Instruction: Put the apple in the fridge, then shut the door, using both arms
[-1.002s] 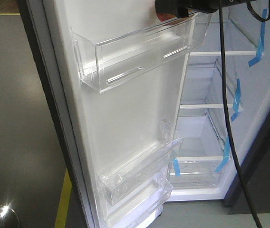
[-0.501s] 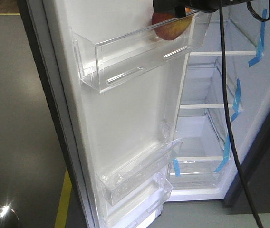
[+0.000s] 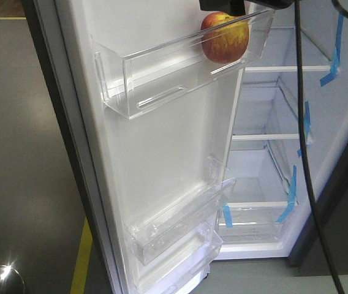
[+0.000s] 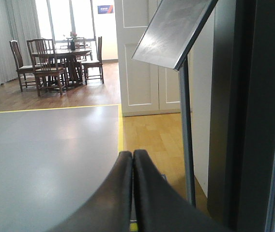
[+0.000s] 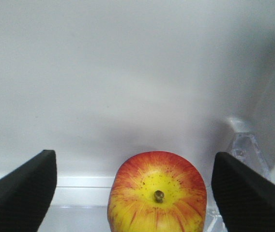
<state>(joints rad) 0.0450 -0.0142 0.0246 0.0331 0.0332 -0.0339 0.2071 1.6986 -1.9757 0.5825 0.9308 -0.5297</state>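
The red-and-yellow apple (image 3: pixel 225 37) rests in the top clear bin (image 3: pixel 162 79) of the open door (image 3: pixel 162 147), at the bin's right end. In the right wrist view the apple (image 5: pixel 157 195) sits stem-up below my right gripper (image 5: pixel 133 162), which is open, its black fingers (image 5: pixel 23 186) wide on either side and not touching it. Only a black edge of the right gripper (image 3: pixel 223 5) shows at the top of the front view. The fridge (image 3: pixel 266 165) stands open, white shelves showing. My left gripper (image 4: pixel 132 155) is shut on nothing, beside a dark grey-black panel (image 4: pixel 234 121).
Lower clear door bins (image 3: pixel 174 226) jut from the door. A black cable (image 3: pixel 302 122) hangs in front of the fridge opening with blue tape strips (image 3: pixel 307 122). A slanted silver pole (image 4: pixel 176 34), a yellow floor line (image 4: pixel 120 125) and a dining table with chairs (image 4: pixel 55 63) are in the left wrist view.
The apple has come down into the top door bin and now shows fully. The right gripper has let go of it and risen toward the top edge.
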